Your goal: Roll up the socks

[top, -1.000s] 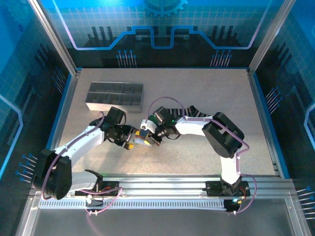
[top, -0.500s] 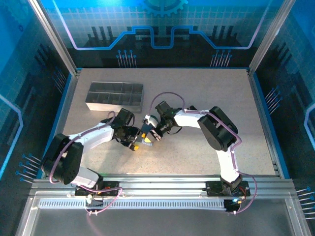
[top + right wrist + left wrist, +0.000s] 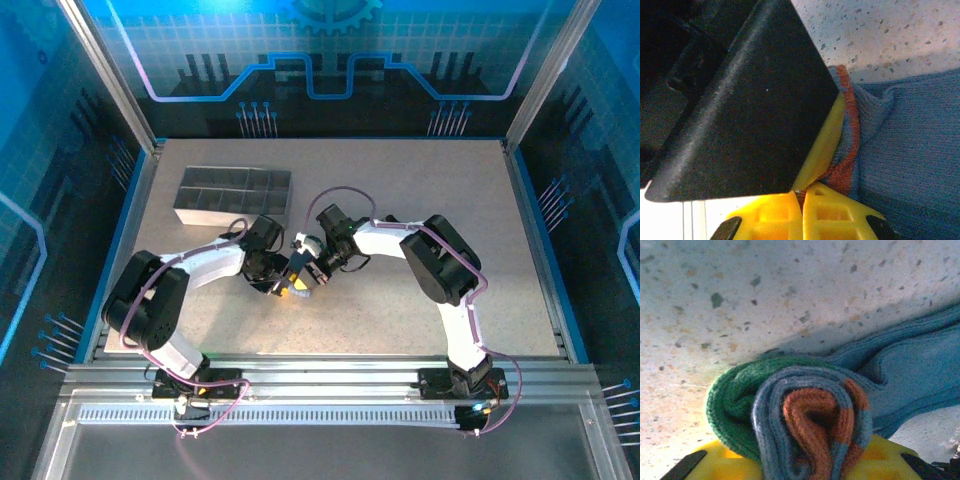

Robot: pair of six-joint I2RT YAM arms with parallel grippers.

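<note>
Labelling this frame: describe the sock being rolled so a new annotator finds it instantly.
On the speckled table, in front of the grey compartmented tray, the left hand and right hand meet at it. It is the grey-blue sock, wound into a spiral with an orange core and green outer fold; unlike the rigid tray, it is soft, three-coloured knit.

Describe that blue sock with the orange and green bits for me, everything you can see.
The sock is ribbed grey-blue knit with an orange band and a green patch. One end is wound into a tight roll, orange at the core, green on the outside; the rest trails flat across the speckled table. Yellow fingers touch the roll from below in the left wrist view.
</note>
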